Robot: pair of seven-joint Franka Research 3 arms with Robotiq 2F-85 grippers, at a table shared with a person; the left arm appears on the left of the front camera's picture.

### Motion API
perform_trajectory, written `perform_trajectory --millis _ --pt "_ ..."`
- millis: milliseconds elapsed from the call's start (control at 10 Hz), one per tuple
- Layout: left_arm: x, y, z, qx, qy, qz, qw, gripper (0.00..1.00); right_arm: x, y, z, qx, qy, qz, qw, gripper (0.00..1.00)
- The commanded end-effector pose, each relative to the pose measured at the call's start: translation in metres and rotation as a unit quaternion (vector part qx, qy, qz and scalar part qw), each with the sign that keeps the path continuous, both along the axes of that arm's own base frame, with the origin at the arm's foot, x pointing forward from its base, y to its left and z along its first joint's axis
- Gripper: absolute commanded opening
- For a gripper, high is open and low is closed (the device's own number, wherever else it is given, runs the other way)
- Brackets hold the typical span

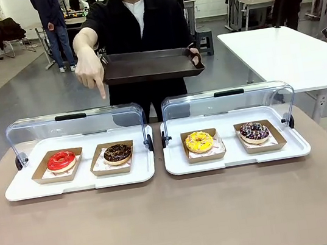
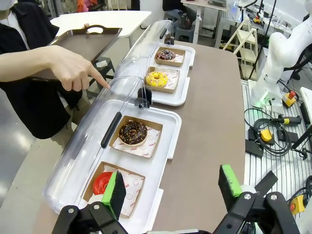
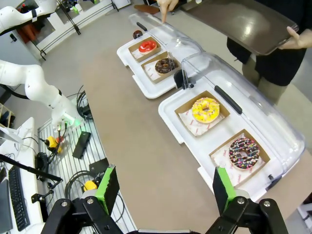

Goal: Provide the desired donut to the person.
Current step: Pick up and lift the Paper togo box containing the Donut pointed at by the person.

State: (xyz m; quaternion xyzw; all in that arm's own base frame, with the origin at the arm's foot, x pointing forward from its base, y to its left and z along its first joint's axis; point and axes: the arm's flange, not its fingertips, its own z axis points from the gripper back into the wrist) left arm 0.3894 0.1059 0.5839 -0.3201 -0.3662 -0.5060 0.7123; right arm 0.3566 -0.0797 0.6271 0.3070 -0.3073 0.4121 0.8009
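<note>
left gripper apart | right gripper apart | glossy round chocolate donut in cardboard tray

Standing at the far side of the bench: person in black top, one hand pointing its index finger down toward the chocolate donut. Dark-glazed, sprinkled, lying flat in an open cardboard tray, just beside a red donut.

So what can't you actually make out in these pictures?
Left wrist view: red donut, half hidden behind the left gripper.
Left wrist view: print on the paper under the chocolate donut, too small.
Right wrist view: person's pointing hand, cut by the top edge.
</note>
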Motion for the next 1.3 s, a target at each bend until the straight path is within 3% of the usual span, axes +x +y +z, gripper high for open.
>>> perform_trajectory --millis 0,800,1200 --pt "0.000 0.000 0.001 -0.001 0.000 0.001 1.000 1.00 0.000 0.001 0.000 0.002 0.000 0.001 1.000 1.00" --pt "0.000 0.000 0.000 0.000 0.000 0.000 1.000 1.00 0.000 0.001 0.000 0.002 0.000 0.001 1.000 1.00" --pt "0.035 -0.072 0.025 0.121 0.052 -0.031 0.991 1.00 0.000 0.001 0.000 0.002 0.000 0.001 1.000 1.00"
